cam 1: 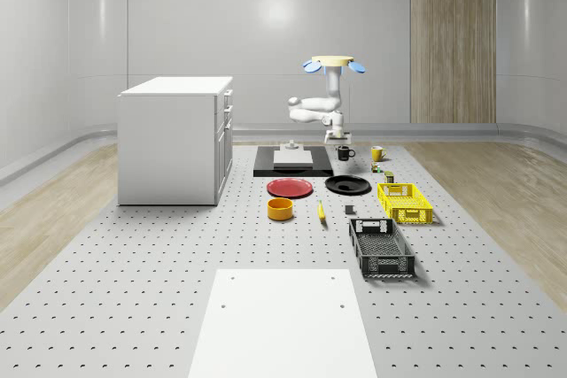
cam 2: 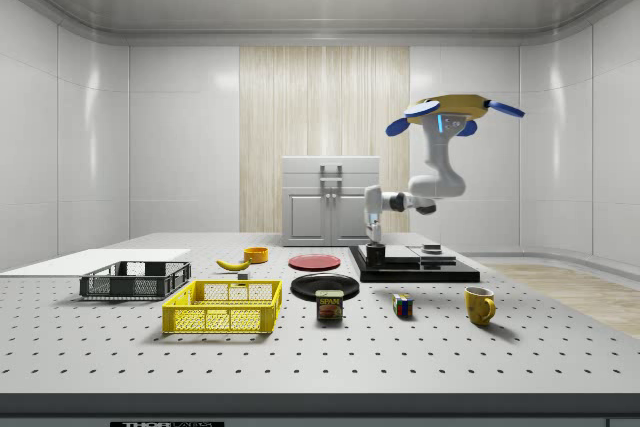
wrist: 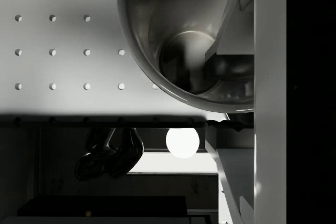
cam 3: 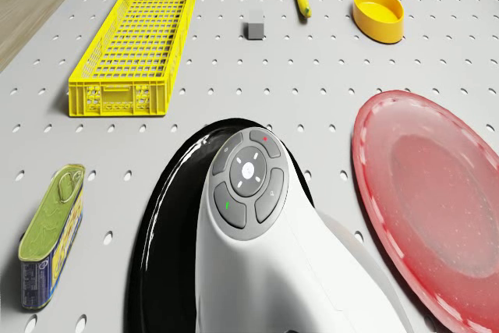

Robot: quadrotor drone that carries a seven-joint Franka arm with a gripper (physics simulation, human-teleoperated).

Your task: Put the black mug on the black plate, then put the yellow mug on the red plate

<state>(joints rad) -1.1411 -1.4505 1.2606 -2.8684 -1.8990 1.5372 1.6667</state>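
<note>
Wrist view: black mug [wrist: 184,51] against finger [wrist: 236,30] (inside rim).

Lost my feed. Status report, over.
Drone hovering over table's far end. Hand at black mug. Black plate bare. Yellow mug waiting.

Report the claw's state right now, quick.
Claw: at the black mug, one finger inside it; drone hovers above. Open or shut cannot be told.
</note>
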